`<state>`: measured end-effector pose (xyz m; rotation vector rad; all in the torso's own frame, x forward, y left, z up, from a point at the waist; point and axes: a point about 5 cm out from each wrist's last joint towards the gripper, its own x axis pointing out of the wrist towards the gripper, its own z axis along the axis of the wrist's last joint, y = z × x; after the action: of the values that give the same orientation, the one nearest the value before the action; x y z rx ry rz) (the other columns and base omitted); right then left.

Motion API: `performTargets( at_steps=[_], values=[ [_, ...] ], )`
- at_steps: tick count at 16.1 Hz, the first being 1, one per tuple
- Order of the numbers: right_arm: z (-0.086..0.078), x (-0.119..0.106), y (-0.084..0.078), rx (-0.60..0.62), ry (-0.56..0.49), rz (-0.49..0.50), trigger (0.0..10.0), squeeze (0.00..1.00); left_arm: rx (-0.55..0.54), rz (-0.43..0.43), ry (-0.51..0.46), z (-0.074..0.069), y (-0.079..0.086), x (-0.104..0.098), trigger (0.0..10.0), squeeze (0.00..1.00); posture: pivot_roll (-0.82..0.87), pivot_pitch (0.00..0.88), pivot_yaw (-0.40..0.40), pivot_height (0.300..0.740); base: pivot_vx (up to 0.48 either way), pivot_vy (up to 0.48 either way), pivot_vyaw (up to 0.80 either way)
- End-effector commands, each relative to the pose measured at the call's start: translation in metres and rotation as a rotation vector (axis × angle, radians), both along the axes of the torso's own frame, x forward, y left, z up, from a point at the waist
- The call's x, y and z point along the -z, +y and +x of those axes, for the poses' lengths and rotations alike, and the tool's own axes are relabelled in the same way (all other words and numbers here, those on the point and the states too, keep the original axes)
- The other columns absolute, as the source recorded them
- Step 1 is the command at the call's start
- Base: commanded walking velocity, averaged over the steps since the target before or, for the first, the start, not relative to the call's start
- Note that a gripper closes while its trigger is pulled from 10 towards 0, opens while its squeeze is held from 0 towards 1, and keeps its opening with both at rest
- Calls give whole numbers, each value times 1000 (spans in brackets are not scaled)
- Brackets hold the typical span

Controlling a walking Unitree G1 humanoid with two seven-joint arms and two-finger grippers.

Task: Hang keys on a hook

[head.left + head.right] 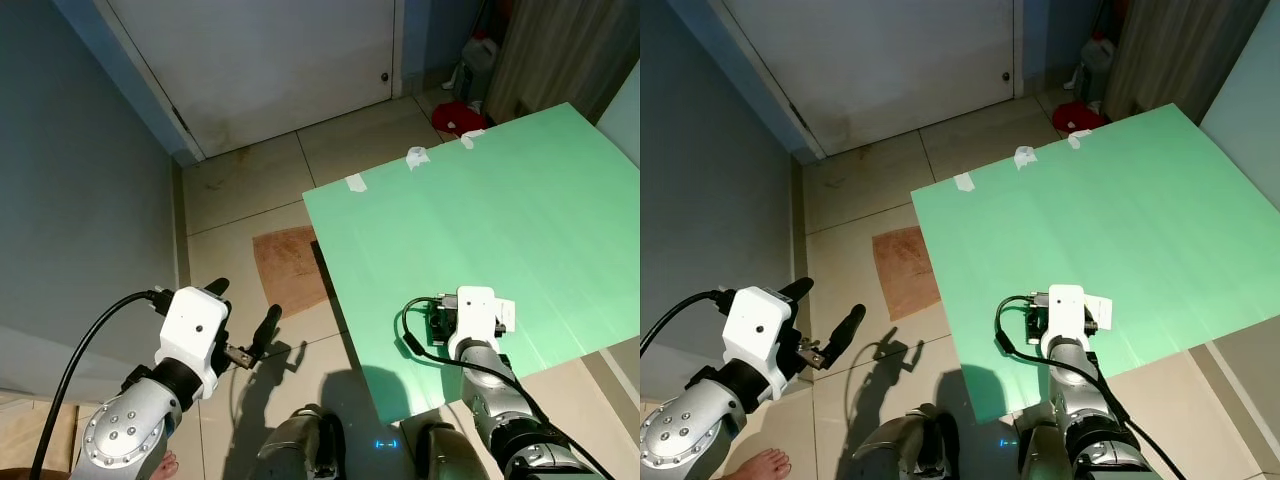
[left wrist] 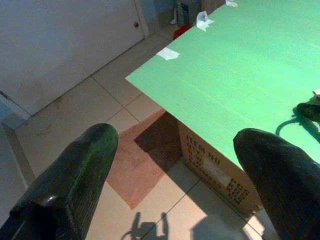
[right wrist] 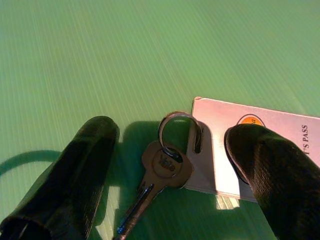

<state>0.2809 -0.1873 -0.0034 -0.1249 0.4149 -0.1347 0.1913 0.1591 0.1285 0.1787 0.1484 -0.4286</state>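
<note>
Our right gripper point(image 3: 165, 165) is spread wide, fingers straddling the key point(image 3: 157, 177) and its ring point(image 3: 179, 131), which lie flat on the green board point(image 1: 480, 210) beside a white pass card point(image 3: 250, 145). Nothing is gripped yet. Our left gripper point(image 1: 245, 330) hangs open and empty over the tiled floor point(image 1: 250, 180). We judge the pickup and hanging remain; we see no hook.

A plain room in a home, perhaps an entry or utility corner: beige floor tiles point(image 1: 250, 180) run to a scuffed white door point(image 1: 270, 60) at the far side, with a grey-blue wall point(image 1: 70, 180) on the left. To the far right a curtain point(image 1: 560, 50) hangs beside a plastic jug point(image 1: 480, 62) and a red item point(image 1: 458, 117) on the floor. A green sheet point(image 1: 480, 240) taped over a printed cardboard box point(image 2: 215, 170) serves as a table on the right.
</note>
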Motion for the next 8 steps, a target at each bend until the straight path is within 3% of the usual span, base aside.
performTargets(
  at_steps=[1,4,5,8],
  values=[
    [0,1,5,-14,2,4,10000,0,0,13,4,-2,2,-2,10000,0,143,236,195,720,0,0,0],
    [0,1,6,-15,5,12,10000,0,2,15,5,-2,1,-2,10000,0,144,239,194,720,0,0,0],
    [-1,2,8,-25,10,22,10000,1000,3,15,5,-3,1,-2,10000,0,143,241,192,720,0,0,0],
    [-5,7,11,-43,30,30,10000,1000,1,17,7,-3,1,-2,10000,0,142,248,191,720,0,0,0]
  ],
)
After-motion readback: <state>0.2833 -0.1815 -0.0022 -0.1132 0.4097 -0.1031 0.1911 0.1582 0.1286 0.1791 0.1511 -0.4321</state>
